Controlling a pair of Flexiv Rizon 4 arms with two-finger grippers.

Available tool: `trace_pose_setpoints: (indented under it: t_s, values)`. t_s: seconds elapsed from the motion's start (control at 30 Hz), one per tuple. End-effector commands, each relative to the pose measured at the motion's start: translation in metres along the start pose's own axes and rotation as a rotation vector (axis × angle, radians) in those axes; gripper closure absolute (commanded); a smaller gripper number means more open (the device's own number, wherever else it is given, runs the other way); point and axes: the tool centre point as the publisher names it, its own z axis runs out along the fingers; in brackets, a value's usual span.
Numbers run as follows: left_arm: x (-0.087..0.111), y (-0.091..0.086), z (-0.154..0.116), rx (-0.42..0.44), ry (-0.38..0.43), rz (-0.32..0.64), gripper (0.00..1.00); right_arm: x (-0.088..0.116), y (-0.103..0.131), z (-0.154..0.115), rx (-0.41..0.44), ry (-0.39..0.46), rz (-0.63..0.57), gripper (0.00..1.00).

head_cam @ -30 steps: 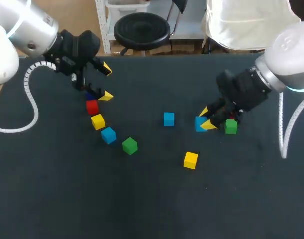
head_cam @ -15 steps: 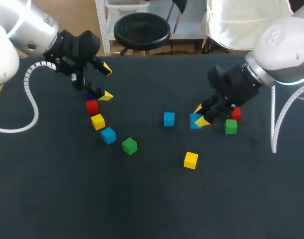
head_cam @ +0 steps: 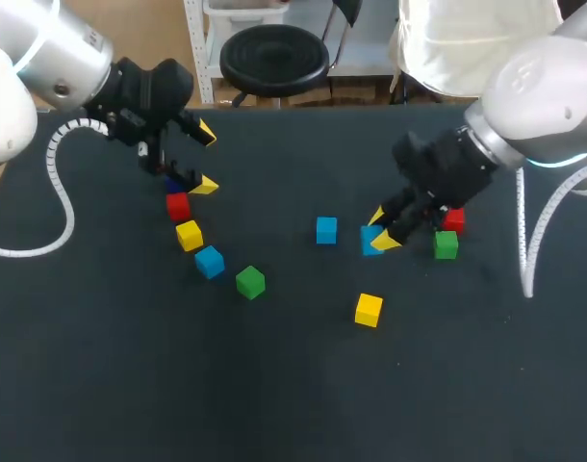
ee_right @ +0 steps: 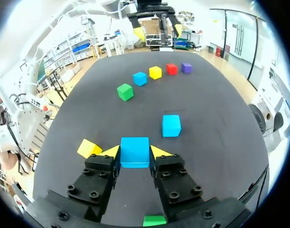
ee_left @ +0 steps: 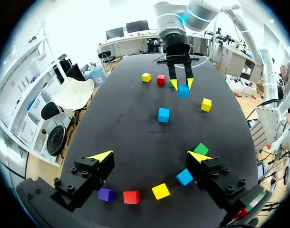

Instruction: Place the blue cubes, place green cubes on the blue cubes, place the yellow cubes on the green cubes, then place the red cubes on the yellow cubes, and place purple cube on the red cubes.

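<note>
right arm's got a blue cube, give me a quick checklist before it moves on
1. Grip: right gripper shut on the held blue cube, a yellow tip on each side: ok.
2. Is the held blue cube lifted off the table: ok.
3. Way to the other blue cube, nothing between them: ok.
4. The left gripper is out of the way, open near the purple cube: ok.
5. The green cube is uncovered for later: ok.
</note>
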Motion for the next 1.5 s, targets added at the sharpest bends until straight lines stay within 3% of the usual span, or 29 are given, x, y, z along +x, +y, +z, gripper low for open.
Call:
trace_pose_setpoints:
  t_s: [0.03,0.53,1.03,1.5]
  values:
    - [0.0,0.0,0.0,0.001,0.002,0.0,0.0,0.0,-0.019,0.015,-0.032,-0.001,-0.017,1.0]
    - [0.0,0.0,0.0,0.001,0.002,0.0,0.0,0.005,-0.025,0.024,0.039,-0.091,-0.125,1.0]
    - [0.0,0.0,0.0,0.001,0.002,0.0,0.0,-0.003,-0.039,0.028,0.007,-0.025,-0.087,1.0]
    - [0.0,0.0,0.0,0.001,0.002,0.0,0.0,0.008,-0.051,0.036,0.008,-0.03,-0.077,1.0]
